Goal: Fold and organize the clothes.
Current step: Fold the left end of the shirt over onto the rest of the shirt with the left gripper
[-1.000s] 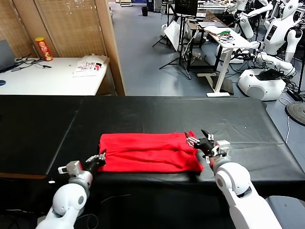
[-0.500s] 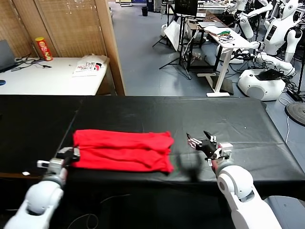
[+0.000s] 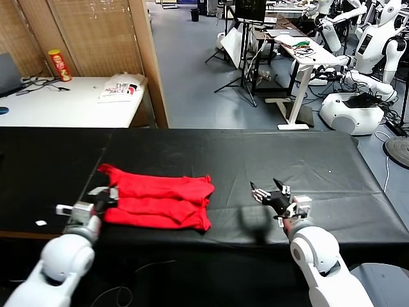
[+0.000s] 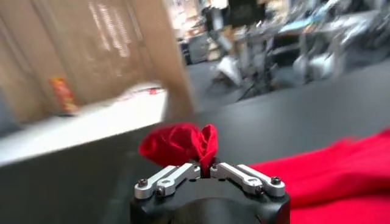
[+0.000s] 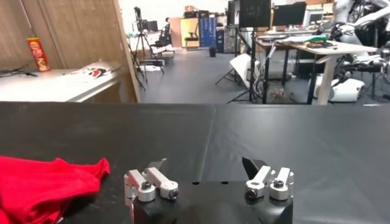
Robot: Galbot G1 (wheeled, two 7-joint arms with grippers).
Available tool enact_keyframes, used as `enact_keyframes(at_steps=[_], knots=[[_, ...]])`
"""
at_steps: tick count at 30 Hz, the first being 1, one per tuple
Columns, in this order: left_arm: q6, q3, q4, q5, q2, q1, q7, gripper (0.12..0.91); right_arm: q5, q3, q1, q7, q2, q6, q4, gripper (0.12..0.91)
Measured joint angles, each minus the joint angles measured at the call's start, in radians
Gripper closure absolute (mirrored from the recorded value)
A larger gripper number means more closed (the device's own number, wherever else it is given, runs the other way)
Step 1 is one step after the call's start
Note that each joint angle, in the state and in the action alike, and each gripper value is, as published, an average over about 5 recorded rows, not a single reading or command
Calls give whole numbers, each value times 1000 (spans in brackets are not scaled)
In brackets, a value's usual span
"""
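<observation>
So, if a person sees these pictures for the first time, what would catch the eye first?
Probably the bright red T-shirt, lying folded in a band on the black table, toward the robot's left side. The left pincer is shut on the shirt's left end, with cloth bunched between its fingers. The right pincer stands open over bare table, apart from the shirt.

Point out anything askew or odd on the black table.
The red T-shirt, folded into a band, lies slanted and rumpled, its end bunched up in the shut left gripper. The right gripper hangs open, apart from it.
</observation>
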Motion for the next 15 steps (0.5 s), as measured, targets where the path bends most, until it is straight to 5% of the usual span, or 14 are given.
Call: enact_keyframes(at_steps=[5, 15], knots=[[-1, 81, -10, -119, -78, -54, -21, 871, -4, 6, -7, 0, 3, 0, 1, 227], [-5, 156, 54, -120, -203, -105, -24, 871, -7, 5, -12, 0, 5, 0, 1, 227]])
